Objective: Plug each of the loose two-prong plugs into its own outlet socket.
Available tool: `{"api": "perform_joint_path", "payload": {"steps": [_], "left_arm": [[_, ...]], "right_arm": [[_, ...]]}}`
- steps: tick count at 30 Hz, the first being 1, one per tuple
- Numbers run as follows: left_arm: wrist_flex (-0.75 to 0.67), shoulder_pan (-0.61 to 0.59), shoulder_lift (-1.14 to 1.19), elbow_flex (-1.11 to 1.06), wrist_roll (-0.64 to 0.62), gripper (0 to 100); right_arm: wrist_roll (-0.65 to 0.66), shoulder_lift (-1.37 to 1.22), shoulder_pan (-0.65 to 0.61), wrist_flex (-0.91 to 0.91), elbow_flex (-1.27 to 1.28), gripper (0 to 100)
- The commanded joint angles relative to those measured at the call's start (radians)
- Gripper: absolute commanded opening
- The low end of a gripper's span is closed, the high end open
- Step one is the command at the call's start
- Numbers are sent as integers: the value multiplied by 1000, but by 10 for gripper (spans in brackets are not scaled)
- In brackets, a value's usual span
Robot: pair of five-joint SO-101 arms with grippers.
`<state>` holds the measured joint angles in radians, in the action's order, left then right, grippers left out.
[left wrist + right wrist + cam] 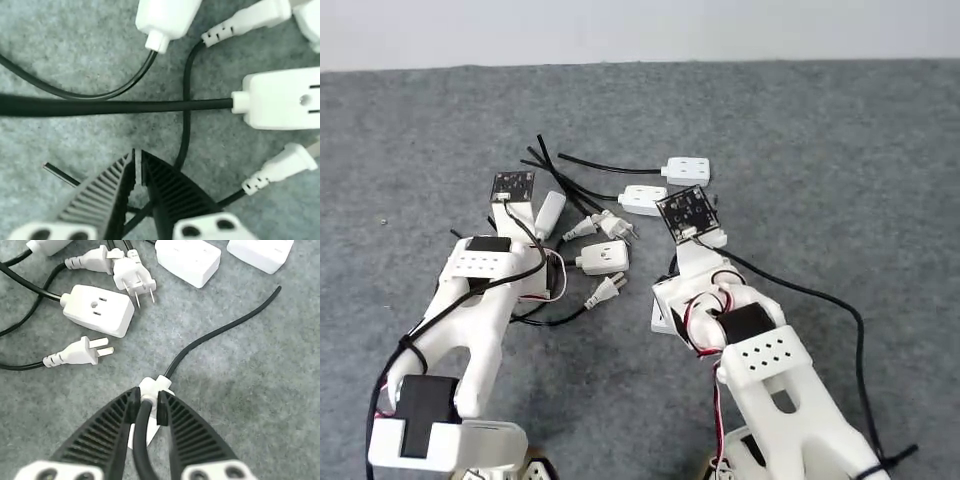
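- The grey felt tabletop (840,150) carries white outlet sockets (97,310) and loose two-prong plugs (80,352), lying apart among black cords.
- No plug looks seated in a socket yet, so every pairing remains.
- The right gripper (148,397) pinches a cord's white end piece (152,386).
- The left gripper (137,162) hangs over the cords, its jaws nearly pressed together and empty.

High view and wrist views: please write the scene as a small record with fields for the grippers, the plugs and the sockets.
surface: grey carpet
left gripper: jaws shut, low over the carpet near the corded socket
right gripper: jaws shut on a black cord's white end piece
plugs: near plug and far plug, both loose, prongs bare
corded socket: holes empty
other sockets: two white blocks beyond the far plug, nothing plugged in
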<state>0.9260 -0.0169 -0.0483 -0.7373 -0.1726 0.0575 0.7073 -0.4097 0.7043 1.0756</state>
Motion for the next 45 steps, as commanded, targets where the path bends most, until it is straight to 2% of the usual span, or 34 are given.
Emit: {"api": "perform_joint_path", "payload": {"steps": [1,23,35,45], "left_arm": [[9,8,0,44,5,13],[9,3,0,42,5,13],[9,2,0,42,5,13],[9,2,0,42,5,13]], "right_arm": [[17,24,-5,-35,3,9],[23,22,-15,13,98,8],[71,18,-16,18,121,8],[74,-165,-19,35,28,8]]}}
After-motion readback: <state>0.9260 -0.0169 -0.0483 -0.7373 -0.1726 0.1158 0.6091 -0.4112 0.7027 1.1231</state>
